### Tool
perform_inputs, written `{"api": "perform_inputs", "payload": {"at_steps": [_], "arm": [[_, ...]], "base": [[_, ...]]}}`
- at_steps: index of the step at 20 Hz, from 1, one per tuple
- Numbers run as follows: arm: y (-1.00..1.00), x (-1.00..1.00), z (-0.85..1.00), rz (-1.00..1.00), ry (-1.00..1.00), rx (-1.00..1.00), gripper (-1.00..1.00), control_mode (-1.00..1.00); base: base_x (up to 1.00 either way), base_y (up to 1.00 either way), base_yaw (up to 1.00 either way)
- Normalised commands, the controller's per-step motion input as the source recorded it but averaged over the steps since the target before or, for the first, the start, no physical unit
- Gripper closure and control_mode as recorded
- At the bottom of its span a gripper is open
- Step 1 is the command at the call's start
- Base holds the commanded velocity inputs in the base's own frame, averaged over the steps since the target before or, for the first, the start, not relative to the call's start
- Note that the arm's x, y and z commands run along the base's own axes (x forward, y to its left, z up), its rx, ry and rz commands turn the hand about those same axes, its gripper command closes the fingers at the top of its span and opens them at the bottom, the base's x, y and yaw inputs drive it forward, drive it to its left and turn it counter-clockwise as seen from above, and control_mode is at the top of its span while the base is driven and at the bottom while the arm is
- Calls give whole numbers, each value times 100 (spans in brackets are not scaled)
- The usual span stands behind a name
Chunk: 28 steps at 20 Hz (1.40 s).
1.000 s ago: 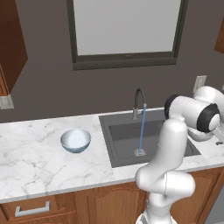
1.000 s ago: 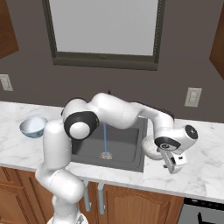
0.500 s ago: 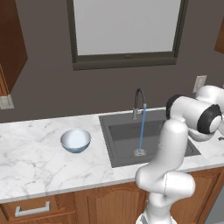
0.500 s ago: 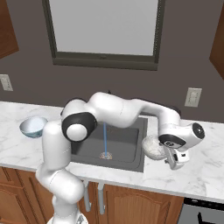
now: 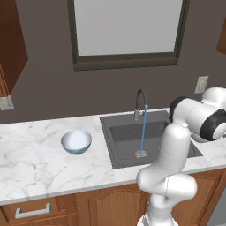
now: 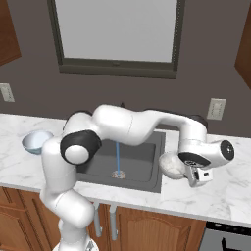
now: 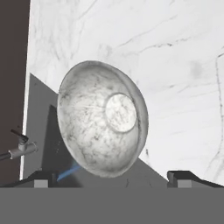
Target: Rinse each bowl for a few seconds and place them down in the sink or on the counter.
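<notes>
The grey-white speckled bowl (image 7: 103, 118) rests with its open inside toward the hand camera, at the right rim of the sink (image 6: 147, 169). The right base view shows this bowl (image 6: 169, 164) resting where basin meets counter (image 6: 220, 196). My gripper (image 6: 198, 177) hangs just right of it, open, nothing between its fingers. In the hand view the gripper (image 7: 113, 179) has its tips spread wide below the bowl. The light blue bowl (image 5: 76, 141) stands upright on the counter left of the sink (image 5: 128, 132).
Water runs in a thin blue stream (image 5: 143, 132) from the gooseneck faucet (image 5: 140, 103) onto the drain. My own arm arches over the basin. A wall outlet (image 6: 215, 109) sits behind the counter. Marble counter (image 7: 175, 65) stretches beyond the speckled bowl.
The jaws have spread a little wider and the hand has drawn back to the right, leaving the speckled bowl at the sink's right rim. The blue bowl has not moved.
</notes>
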Motion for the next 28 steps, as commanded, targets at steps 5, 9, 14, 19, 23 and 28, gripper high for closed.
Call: {"api": "perform_inputs", "payload": {"at_steps": [5, 9, 14, 19, 23, 28], "arm": [[47, -5, 28, -2, -10, -1, -100, -100], [35, -10, 51, 0, -8, -2, -100, -100], [22, -11, 62, 0, -5, -2, -100, -100], [13, -13, 62, 0, -5, -2, -100, -100], [17, -23, 62, 2, -2, -4, -100, -100], [33, -26, 56, 2, 0, -6, -100, -100]], "base": [[0, 0, 0], [0, 0, 0], [0, 0, 0], [0, 0, 0], [0, 0, 0], [0, 0, 0]]}}
